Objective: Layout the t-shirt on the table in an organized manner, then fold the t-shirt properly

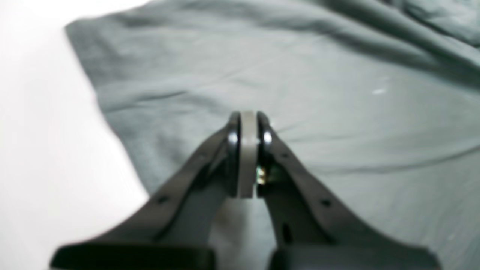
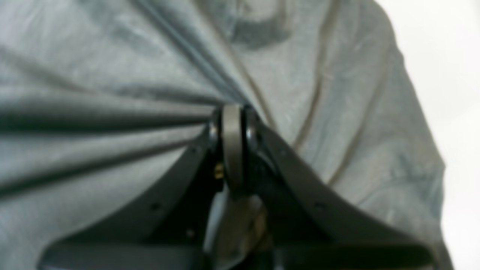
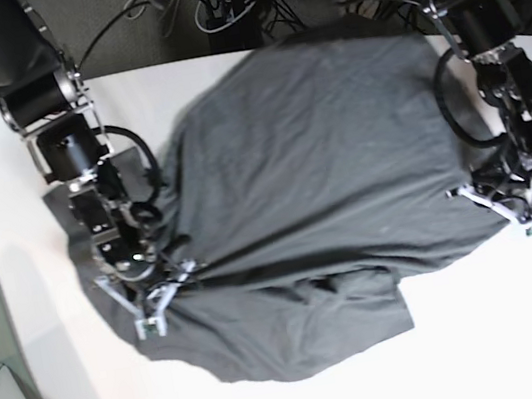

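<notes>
Both hands clenched: right hand (image 2: 232, 112) pinching a shirt (image 3: 317, 201) fold, left hand (image 1: 248, 116) shut over cloth, grip unclear; shirt lies rumpled across the tabletop (image 3: 19, 299), spanning between them.

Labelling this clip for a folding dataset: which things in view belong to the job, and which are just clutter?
Job:
- dark charcoal-grey cotton t-shirt
- matte white table
- left gripper
- right gripper

Lying about:
- black cables behind the table
</notes>
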Robot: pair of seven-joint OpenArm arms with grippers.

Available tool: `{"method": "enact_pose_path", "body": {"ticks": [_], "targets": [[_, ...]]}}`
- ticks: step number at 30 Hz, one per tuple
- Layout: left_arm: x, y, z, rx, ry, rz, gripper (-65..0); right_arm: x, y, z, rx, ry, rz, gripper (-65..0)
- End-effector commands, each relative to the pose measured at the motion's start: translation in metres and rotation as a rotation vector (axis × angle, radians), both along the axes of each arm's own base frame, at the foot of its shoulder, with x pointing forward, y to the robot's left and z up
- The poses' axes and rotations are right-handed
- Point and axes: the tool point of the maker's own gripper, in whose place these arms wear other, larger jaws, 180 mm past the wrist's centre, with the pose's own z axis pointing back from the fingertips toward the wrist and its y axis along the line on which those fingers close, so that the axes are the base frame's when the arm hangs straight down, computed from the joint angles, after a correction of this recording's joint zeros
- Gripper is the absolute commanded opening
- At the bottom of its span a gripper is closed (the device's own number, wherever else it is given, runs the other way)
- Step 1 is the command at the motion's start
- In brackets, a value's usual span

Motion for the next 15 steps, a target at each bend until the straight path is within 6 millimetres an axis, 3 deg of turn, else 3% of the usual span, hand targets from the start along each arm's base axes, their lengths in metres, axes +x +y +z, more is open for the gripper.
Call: {"method": "enact_pose_path", "body": {"ticks": [1,4,7,15], "targets": [[0.007,0.001,0.011,0.009,-0.033,0.001,-64.6,-0.025,-0.021,-0.023,-0.013,0.127,-0.075,-65.0],[0.006,-0.017,0.001,-0.031,-0.020,-0.009,-64.6,-0.044,-0.034,-0.037,0.019,0.192,-0.138,-65.0],[0.003,-0.037,-0.008,-0.069,-0.008,-0.021,-64.6,-0.068,-0.033,-0.056,0.039,0.254,-0.157,-65.0],[-0.011,-0.059,-0.030,-0.118,0.039,-0.029,-64.6,-0.121,0.013,-0.090,0.097,0.337,-0.114,-65.0]]}}
